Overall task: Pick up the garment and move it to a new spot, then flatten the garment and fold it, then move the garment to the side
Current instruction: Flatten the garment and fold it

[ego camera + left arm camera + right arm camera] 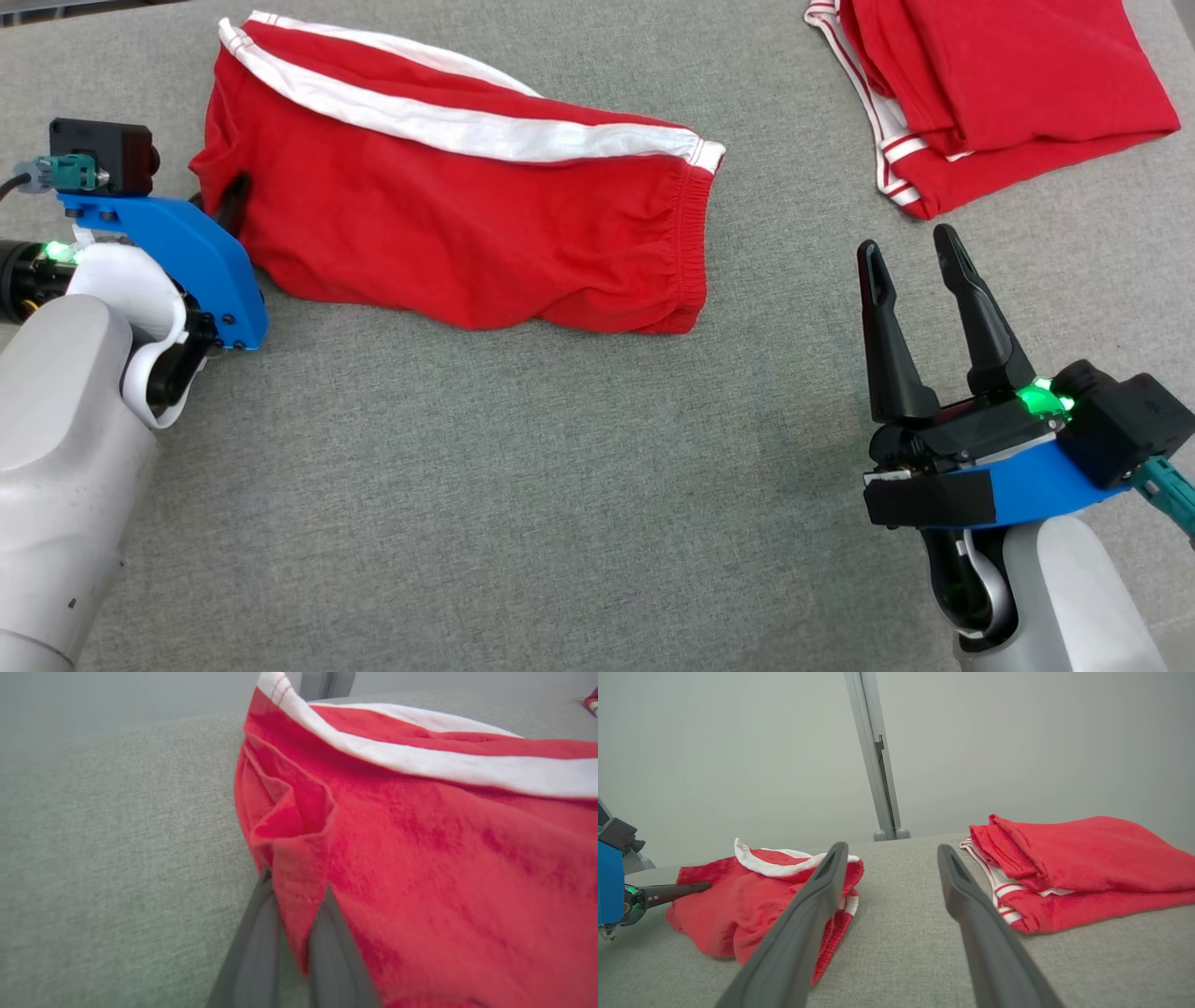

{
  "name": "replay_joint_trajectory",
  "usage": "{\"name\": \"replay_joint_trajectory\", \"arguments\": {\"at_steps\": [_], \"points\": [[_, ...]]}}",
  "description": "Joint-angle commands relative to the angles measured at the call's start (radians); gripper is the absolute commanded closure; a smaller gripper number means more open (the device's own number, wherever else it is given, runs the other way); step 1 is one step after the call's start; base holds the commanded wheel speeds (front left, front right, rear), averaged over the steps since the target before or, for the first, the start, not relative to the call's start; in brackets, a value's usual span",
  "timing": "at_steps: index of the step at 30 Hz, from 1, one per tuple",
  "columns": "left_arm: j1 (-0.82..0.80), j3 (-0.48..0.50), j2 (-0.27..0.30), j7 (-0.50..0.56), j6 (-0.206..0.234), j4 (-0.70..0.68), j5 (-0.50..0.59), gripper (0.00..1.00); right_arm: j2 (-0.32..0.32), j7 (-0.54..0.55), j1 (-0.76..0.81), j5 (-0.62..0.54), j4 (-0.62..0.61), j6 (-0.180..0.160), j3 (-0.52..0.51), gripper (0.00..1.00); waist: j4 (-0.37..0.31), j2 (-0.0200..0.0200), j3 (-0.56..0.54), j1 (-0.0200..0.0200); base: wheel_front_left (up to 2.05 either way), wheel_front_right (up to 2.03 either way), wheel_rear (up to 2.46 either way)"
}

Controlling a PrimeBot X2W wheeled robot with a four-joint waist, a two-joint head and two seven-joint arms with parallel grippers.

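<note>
The left gripper (296, 891) is clenched on a hem corner of the crumpled red cotton shorts with a white side stripe (448, 215). They lie on the grey fabric tabletop (523, 485), ahead-left of the released right gripper (920, 271). Apparently the flattening is under way; the rest of it, folding and moving aside remain.

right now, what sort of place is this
Likely a robot test bench for folding clothes, not a home: a grey cloth-covered table, a bare pale wall and metal post behind it, and red shorts plus a folded red garment laid out.
</note>
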Motion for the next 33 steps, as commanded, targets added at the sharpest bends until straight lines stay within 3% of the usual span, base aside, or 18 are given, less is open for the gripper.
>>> {"name": "replay_joint_trajectory", "arguments": {"at_steps": [1, 11, 19, 33], "points": [[-0.012, -0.003, 0.004, -0.009, -0.001, -0.008, 0.001, 1.00, -0.001, -0.002, -0.006, -0.002, 0.002, 0.000, -0.001, 0.00, 0.002, -0.0001, -0.003, -0.0001, 0.00, 0.00, 0.00], [0.077, -0.016, 0.002, -0.098, 0.023, -0.090, 0.011, 1.00, -0.001, -0.008, 0.022, 0.007, 0.028, 0.000, -0.019, 0.00, 0.033, -0.0001, -0.056, -0.0001, 0.00, 0.00, 0.00], [0.224, -0.010, -0.012, -0.186, 0.096, -0.207, -0.001, 1.00, -0.001, 0.002, 0.068, 0.002, 0.052, 0.000, -0.044, 0.00, 0.090, -0.0001, -0.134, -0.0001, 0.00, 0.00, 0.00], [0.477, -0.005, -0.040, -0.249, 0.213, -0.378, -0.050, 1.00, -0.001, 0.040, 0.138, -0.006, 0.045, 0.000, -0.087, 0.00, 0.172, -0.0001, -0.221, -0.0001, 0.00, 0.00, 0.00]]}}
